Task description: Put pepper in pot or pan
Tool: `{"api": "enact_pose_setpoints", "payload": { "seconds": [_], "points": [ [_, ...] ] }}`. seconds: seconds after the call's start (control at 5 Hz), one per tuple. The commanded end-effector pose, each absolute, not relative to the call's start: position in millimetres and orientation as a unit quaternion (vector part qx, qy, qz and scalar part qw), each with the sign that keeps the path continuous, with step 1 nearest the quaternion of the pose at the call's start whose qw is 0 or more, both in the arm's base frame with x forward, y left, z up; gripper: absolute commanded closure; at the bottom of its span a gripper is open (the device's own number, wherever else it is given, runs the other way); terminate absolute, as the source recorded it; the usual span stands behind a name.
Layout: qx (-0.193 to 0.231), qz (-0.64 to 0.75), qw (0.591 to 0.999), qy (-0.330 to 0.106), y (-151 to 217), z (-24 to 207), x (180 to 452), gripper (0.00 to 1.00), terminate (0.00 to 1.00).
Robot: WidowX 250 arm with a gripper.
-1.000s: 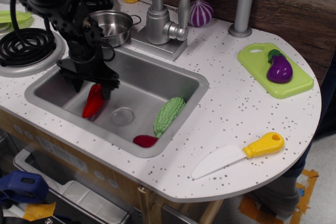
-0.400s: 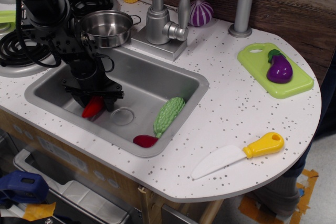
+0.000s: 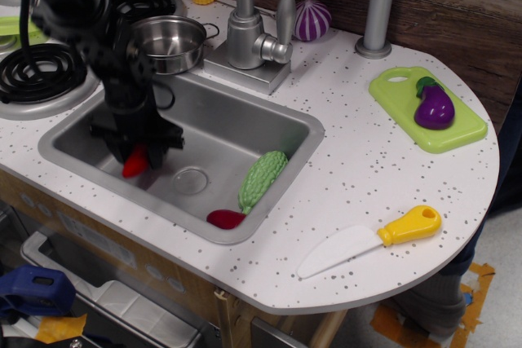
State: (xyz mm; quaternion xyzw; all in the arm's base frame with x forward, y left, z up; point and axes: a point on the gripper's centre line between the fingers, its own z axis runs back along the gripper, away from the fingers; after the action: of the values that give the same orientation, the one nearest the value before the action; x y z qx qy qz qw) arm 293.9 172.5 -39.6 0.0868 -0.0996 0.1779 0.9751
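The gripper (image 3: 135, 151) pinches the pepper (image 3: 134, 162) inside the sink (image 3: 245, 124); the green gourd (image 3: 262, 179) lies apart. The pot (image 3: 169, 43) stands beside the faucet (image 3: 249, 34).

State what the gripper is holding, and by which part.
The gripper is closed around the red pepper by its upper end; only the lower tip shows beneath the fingers, inside the sink.

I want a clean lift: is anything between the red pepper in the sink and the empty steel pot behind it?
Nothing visible blocks it. The pepper sits under the gripper; only the sink wall rises toward the pot.
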Motion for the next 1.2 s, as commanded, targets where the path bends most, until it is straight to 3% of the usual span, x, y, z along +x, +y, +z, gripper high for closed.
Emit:
{"api": "enact_pose_setpoints", "payload": {
  "seconds": [0.0,0.2,0.4,0.6,0.8,1.0],
  "points": [
    [0.154,0.142,0.973,-0.098,194.4,45.6,314.5,1.0,0.0],
    [0.19,0.12,0.97,-0.087,205.0,86.6,331.3,1.0,0.0],
    [0.204,0.109,0.969,-0.084,207.3,100.7,348.2,1.0,0.0],
    [0.215,0.078,0.967,-0.114,212.4,99.3,373.9,1.0,0.0],
    [0.197,0.06,0.969,-0.135,219.7,84.5,387.2,1.0,0.0],
    [0.175,0.056,0.972,-0.147,221.9,74.0,392.7,0.0,0.0]
  ]
}}
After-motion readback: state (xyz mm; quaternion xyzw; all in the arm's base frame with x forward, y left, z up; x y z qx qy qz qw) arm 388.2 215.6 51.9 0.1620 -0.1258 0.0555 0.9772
